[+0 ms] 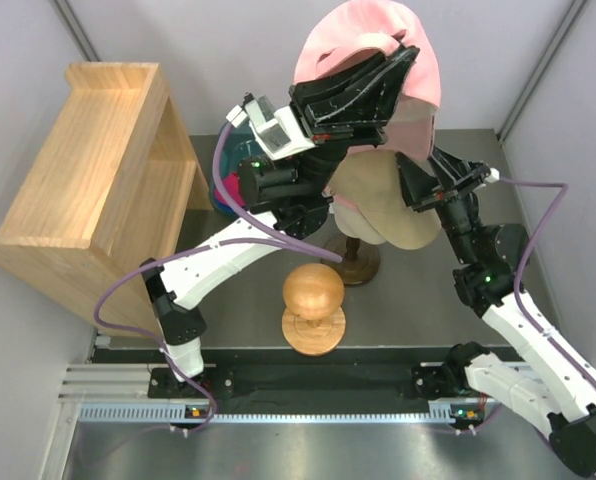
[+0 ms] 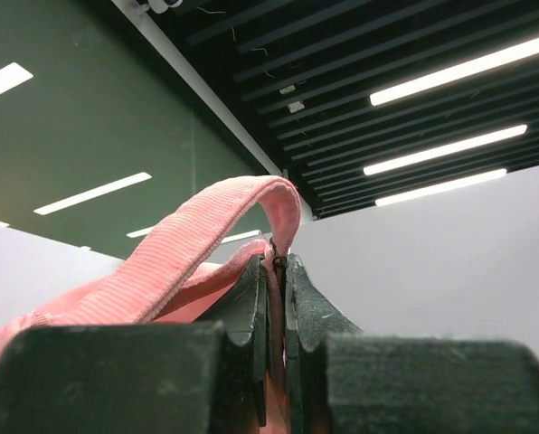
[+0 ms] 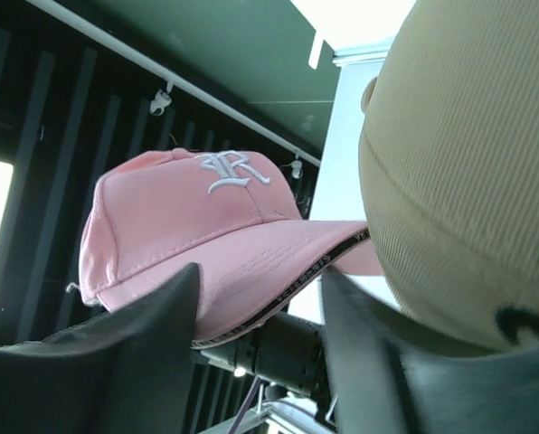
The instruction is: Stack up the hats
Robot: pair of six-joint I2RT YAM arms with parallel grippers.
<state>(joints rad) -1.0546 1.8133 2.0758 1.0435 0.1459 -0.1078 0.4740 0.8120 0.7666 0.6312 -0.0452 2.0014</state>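
My left gripper (image 1: 403, 60) is raised high over the back of the table, shut on the light pink hat (image 1: 373, 35). In the left wrist view its jaws (image 2: 278, 271) pinch pink cloth, and the hat's strap (image 2: 188, 240) arches up to the left. The tan hat (image 1: 388, 205) sits below it on the mannequin head. My right gripper (image 1: 421, 185) is beside the tan hat's right side. In the right wrist view its jaws (image 3: 260, 271) stand apart, just under the pink hat's brim (image 3: 278, 262), with the tan hat (image 3: 468, 181) to the right. A blue basket with a magenta thing in it stands behind the left arm.
A wooden ball on a stand (image 1: 314, 295) sits near the front middle. The mannequin's round wooden base (image 1: 353, 262) is just behind it. A large wooden shelf unit (image 1: 88, 170) fills the left side. Grey walls close in the table on both sides.
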